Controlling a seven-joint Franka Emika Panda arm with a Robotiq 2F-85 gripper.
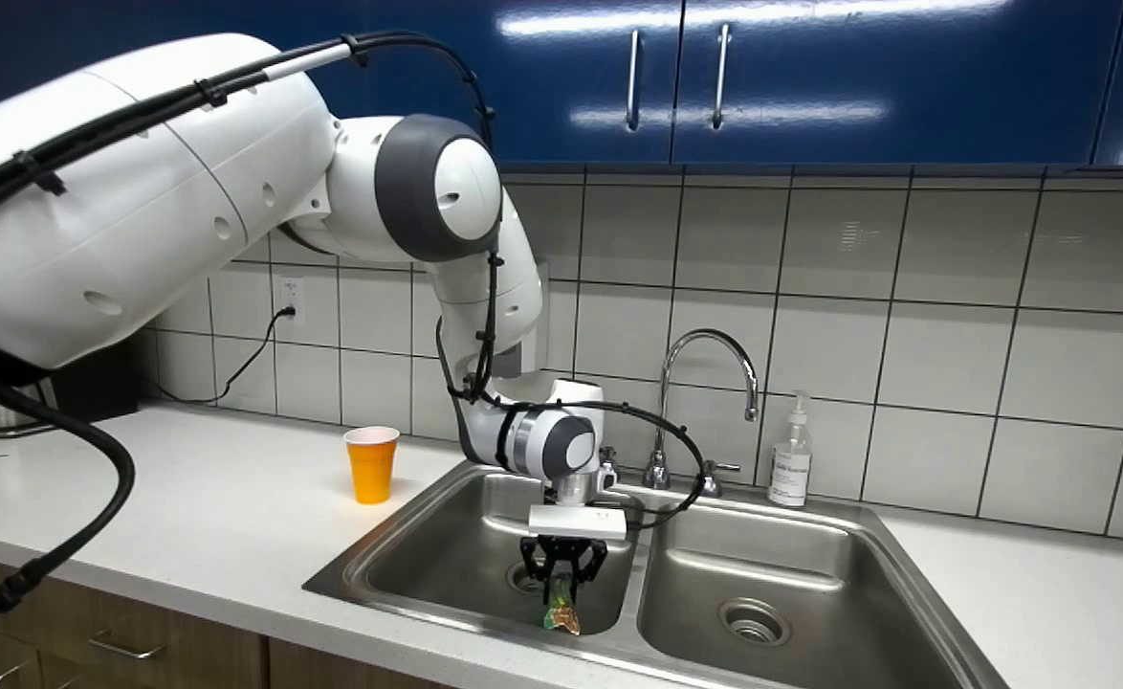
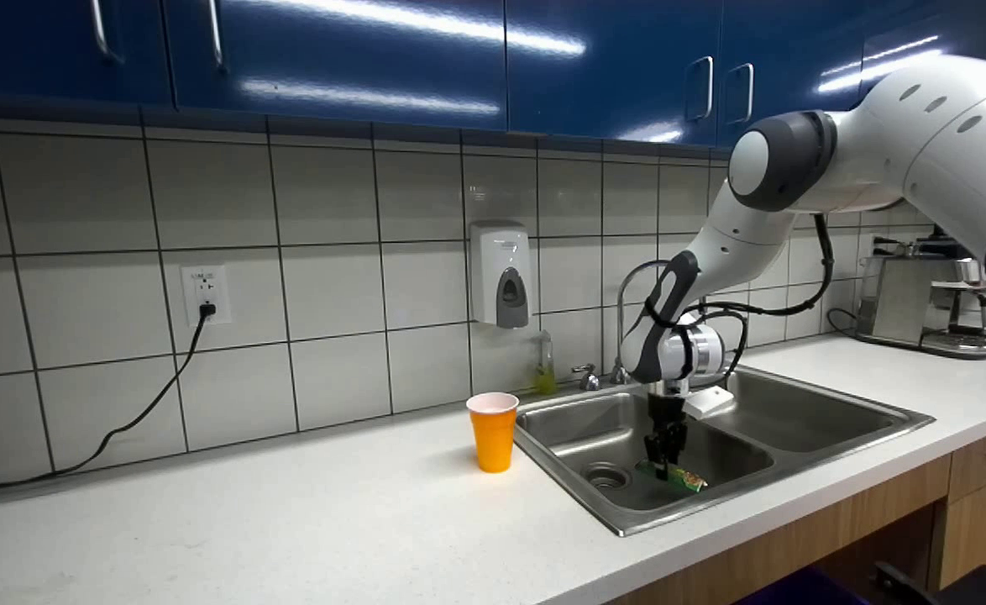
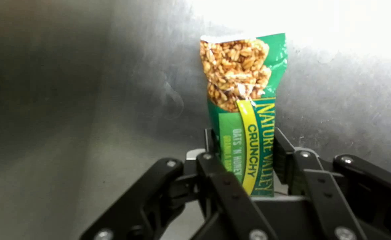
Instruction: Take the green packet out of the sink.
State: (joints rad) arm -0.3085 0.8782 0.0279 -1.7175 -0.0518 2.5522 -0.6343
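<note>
The green packet [image 1: 561, 615] is a granola bar wrapper with yellow and brown print. It is low inside a basin of the steel sink [image 1: 343, 578], and both also show in an exterior view as the packet [image 2: 688, 480] and sink [image 2: 575, 487]. My gripper [image 1: 561, 586] points down into that basin, and it also shows there [image 2: 663, 470]. In the wrist view the fingers [image 3: 244, 143] press on both long sides of the packet [image 3: 242, 110], shut on it. The packet's far end sticks out beyond the fingertips. I cannot tell whether it touches the basin floor.
An orange cup [image 1: 372, 466] stands on the counter [image 1: 188, 507] beside the sink. The faucet [image 1: 705, 335] rises behind the sink near my wrist. A soap bottle [image 1: 791, 459] stands at the back. The divider [image 1: 634, 612] separates the two basins.
</note>
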